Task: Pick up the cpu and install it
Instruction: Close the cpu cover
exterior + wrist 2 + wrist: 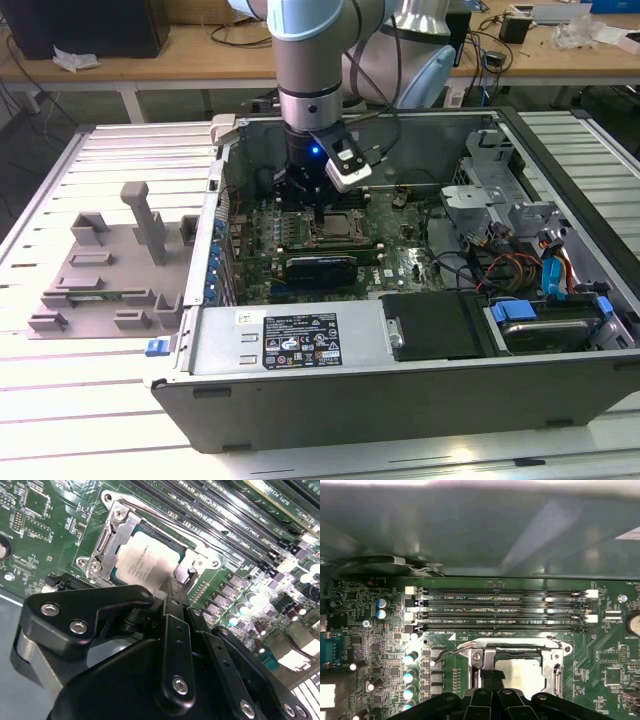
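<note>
The pincer (318, 215) hangs straight down from the arm inside the open computer case (400, 390), low over the green board. In both wrist views its two black fingers (172, 600) seem pressed together into one narrow bar, with nothing pinched between them, although their very ends are partly hidden by the pincer's own body, so I say this with some care.

Directly under the tips lies the cpu (147, 562). It rests flat in its socket, silver face up, and the tips of the pincer (172, 582) stand at one edge of it, touching or almost touching; I cannot tell which. The cpu is square, so it has no long axis to line up with. What counts is that it sits level and straight inside the metal frame (112, 540), whose sides run parallel to its edges. In the first wrist view the cpu (520, 672) shows just beside the pincer (492, 675), and the rows of memory slots (505, 610) run on the far side of the socket, parallel to its edge.

Further out, on the exterior view's left, the grey tray (100, 290) lies on the counter (60, 400), right beside the case.
</note>
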Robot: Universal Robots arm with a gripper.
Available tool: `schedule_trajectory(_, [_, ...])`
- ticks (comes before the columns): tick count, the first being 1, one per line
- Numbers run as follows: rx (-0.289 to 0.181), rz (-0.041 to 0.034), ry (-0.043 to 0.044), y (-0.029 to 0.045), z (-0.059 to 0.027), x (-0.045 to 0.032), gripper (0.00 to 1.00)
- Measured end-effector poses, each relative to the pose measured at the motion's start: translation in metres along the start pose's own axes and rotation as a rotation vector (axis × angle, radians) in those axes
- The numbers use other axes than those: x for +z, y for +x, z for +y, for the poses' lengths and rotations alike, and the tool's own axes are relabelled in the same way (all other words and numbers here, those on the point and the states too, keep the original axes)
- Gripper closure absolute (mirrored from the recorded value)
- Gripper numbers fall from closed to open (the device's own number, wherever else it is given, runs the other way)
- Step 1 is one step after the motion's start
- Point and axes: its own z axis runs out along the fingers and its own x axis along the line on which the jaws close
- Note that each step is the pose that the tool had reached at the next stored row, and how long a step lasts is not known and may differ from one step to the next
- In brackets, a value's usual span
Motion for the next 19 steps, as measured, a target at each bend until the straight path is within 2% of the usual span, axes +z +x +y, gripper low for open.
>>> schedule_trajectory(4, [0.0,0.0,0.0001,-0.0005,0.0001,-0.0091,0.89])
schedule_trajectory(8, [0.0,-0.0001,0.0004,-0.0006,0.0001,-0.0093,0.89])
schedule_trajectory(11, [0.0,0.0001,0.0005,-0.0077,0.0,-0.009,0.89])
schedule_trajectory(13, [0.0,0.0004,0.0005,-0.0181,-0.0001,-0.0083,0.89])
schedule_trajectory(15, [0.0,0.001,0.0006,-0.0244,-0.0001,-0.0083,0.89])
schedule_trajectory(19, [0.0,0.0011,0.0005,-0.0251,0.0,-0.0184,0.89])
